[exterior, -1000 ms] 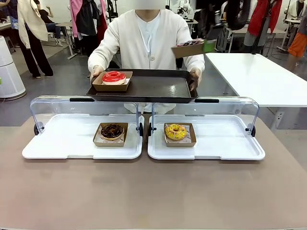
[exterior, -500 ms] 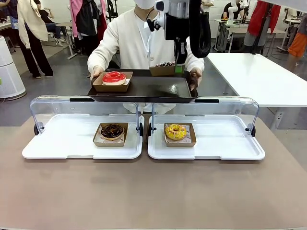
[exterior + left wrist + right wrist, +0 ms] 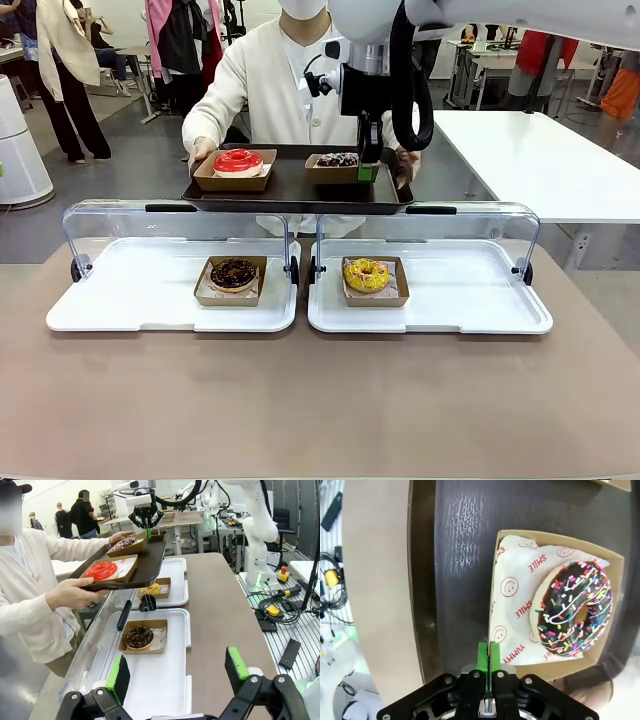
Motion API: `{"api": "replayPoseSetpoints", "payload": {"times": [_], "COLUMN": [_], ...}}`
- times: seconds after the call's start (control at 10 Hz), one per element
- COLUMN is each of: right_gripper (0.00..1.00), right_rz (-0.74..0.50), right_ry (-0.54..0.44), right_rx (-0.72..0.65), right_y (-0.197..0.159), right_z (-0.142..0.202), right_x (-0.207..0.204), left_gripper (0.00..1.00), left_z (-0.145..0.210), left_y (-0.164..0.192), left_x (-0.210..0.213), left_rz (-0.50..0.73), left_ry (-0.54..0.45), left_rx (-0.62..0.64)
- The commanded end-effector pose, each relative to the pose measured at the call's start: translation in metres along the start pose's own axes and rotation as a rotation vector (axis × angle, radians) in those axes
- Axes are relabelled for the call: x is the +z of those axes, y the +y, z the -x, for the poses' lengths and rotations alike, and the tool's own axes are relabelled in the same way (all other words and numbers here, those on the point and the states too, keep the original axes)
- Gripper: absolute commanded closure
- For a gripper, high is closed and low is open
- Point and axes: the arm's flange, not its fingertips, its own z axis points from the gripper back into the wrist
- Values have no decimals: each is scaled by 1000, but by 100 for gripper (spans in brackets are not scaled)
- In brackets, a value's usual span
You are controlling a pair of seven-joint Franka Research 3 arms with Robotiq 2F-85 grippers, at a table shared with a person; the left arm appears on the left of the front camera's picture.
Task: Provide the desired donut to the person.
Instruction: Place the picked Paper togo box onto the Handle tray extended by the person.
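the right claw [image 3: 488, 655] pinches the near wall of the sprinkle donut box [image 3: 555, 600] — the box is being lowered onto the tray [image 3: 460, 555], stretching away ahead of the claw.

In the front view, the right end effector [image 3: 369, 172] hides part of the person's far hand [image 3: 405, 160] and the sprinkled donut box's [image 3: 336, 168] right end. The person's head is cut by the top edge. In the right wrist view, the black tray [image 3: 455, 555] runs off the top edge, and the box's near wall hides behind the green pads [image 3: 482, 656].
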Motion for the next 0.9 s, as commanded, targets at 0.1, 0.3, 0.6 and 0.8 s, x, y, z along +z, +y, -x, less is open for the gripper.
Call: {"api": "replayPoseSetpoints", "payload": {"times": [0.1,0.3,0.6,0.8], "right_gripper": [51,0,4,0], "right_rz": [-4,-7,-11,-13], "right_ry": [-38,-38,-37,-38], "right_rx": [30,42,50,52], "right_y": [9,10,10,10], "right_z": [9,9,9,8], "right_x": [-10,-10,-9,-9], "left_gripper": [0,0,0,0], "left_z": [0,0,0,0], "left_y": [-2,-2,-2,-2], "left_x": [0,0,0,0], "left_rz": [-10,-10,-10,-10], "left_ry": [-1,-1,-1,-1], "left_rx": [-1,-1,-1,-1]}}
